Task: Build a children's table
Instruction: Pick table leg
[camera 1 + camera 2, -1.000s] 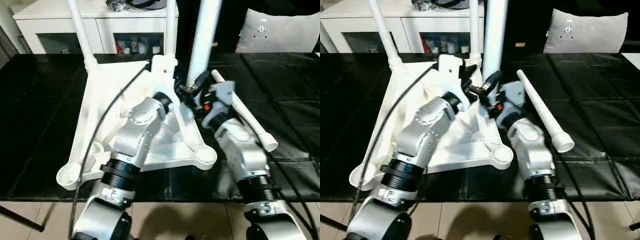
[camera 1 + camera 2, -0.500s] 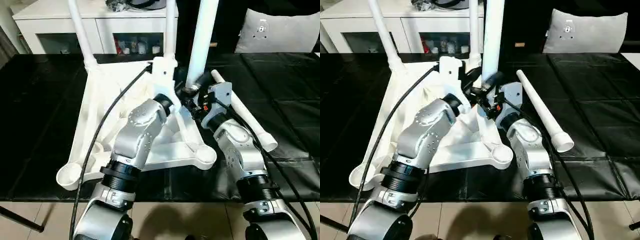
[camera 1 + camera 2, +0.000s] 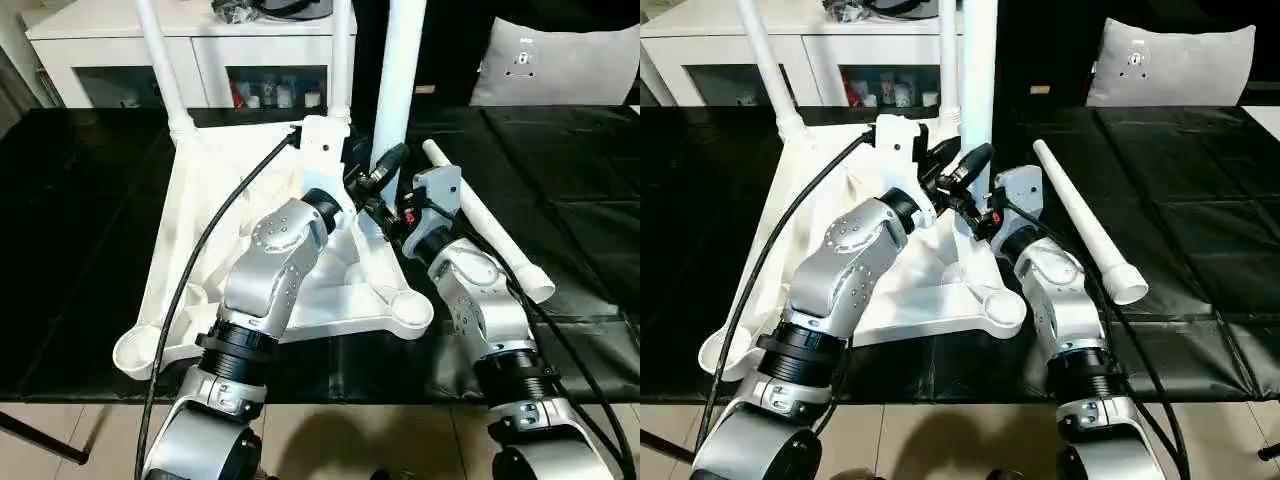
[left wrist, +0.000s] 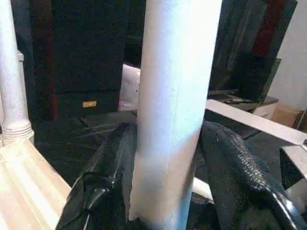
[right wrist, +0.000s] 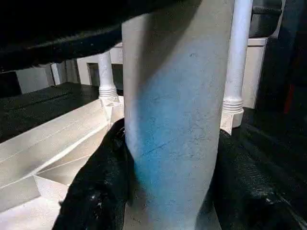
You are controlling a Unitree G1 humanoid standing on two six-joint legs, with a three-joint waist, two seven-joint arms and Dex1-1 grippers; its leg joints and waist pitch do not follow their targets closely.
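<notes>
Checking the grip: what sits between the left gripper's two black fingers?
The upright white plastic leg fills the gap between the left gripper's fingers, in the left wrist view.

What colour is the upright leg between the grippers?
White: the leg shows best in the left wrist view.

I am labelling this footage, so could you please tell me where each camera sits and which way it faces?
Eye views: on the head, looking down at the table top over both silver forearms.
Left wrist view: along the left gripper, fingers around the upright leg.
Right wrist view: along the right gripper, facing the same leg.
Shared: that leg.
</notes>
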